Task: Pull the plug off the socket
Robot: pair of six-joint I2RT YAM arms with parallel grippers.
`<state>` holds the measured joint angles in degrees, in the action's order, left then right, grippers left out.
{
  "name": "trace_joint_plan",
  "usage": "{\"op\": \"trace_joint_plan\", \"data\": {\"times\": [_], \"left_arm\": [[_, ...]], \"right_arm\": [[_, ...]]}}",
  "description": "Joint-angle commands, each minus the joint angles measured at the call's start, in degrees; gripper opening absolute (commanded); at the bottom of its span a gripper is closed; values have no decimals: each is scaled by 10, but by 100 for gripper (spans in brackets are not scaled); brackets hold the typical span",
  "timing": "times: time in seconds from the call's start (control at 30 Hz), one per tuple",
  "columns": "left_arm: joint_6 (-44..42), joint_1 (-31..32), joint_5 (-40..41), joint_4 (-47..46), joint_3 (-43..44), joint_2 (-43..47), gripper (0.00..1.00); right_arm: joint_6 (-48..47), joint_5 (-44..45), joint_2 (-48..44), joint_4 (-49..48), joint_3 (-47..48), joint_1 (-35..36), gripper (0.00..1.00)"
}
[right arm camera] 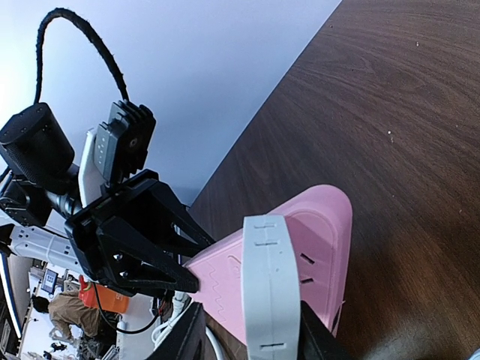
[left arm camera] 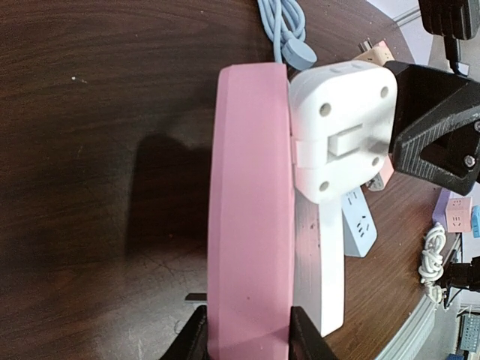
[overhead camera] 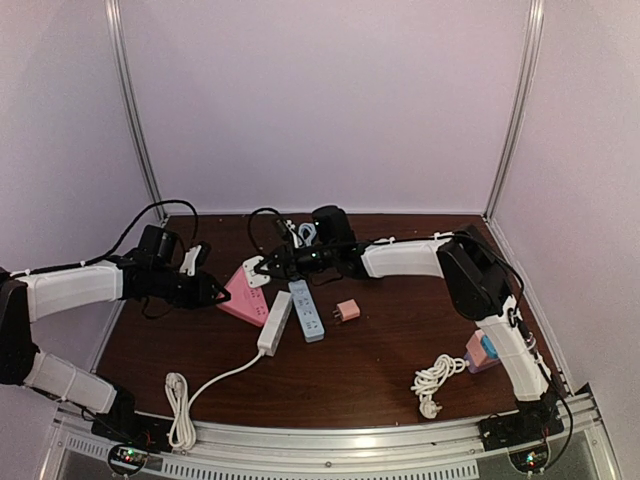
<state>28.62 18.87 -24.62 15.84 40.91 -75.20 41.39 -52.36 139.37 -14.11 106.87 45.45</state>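
A pink wedge-shaped socket [overhead camera: 240, 298] is held above the dark table [overhead camera: 390, 350]. A white square plug [overhead camera: 257, 270] sits in its sloped face. My left gripper [overhead camera: 222, 292] is shut on the socket's narrow end; in the left wrist view both fingers press the pink socket [left arm camera: 251, 225], with the plug [left arm camera: 341, 127] beyond. My right gripper [right arm camera: 251, 337] straddles the plug [right arm camera: 270, 292]. Its right finger is against the plug. A narrow gap shows beside the left finger, so the jaws stand open around it.
A white power strip [overhead camera: 275, 322] and a pale blue one [overhead camera: 307, 310] lie just to the right of the socket. A small pink adapter [overhead camera: 347, 311] sits to their right. A coiled white cable [overhead camera: 435, 380] and a pink-blue block [overhead camera: 482, 350] lie near the right arm.
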Motion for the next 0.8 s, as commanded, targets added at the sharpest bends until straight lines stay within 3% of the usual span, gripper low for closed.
{"op": "trace_joint_plan", "data": {"times": [0.0, 0.33, 0.6, 0.77], "left_arm": [[-12, 6, 17, 6, -2, -14, 0], [-4, 6, 17, 7, -5, -16, 0], [-5, 6, 16, 6, -5, -15, 0], [-5, 6, 14, 8, -1, -18, 0]], "right_arm": [[-14, 0, -12, 9, 32, 11, 39], [-29, 12, -7, 36, 40, 12, 27], [-50, 28, -7, 69, 47, 12, 33], [-44, 27, 4, 68, 61, 13, 31]]}}
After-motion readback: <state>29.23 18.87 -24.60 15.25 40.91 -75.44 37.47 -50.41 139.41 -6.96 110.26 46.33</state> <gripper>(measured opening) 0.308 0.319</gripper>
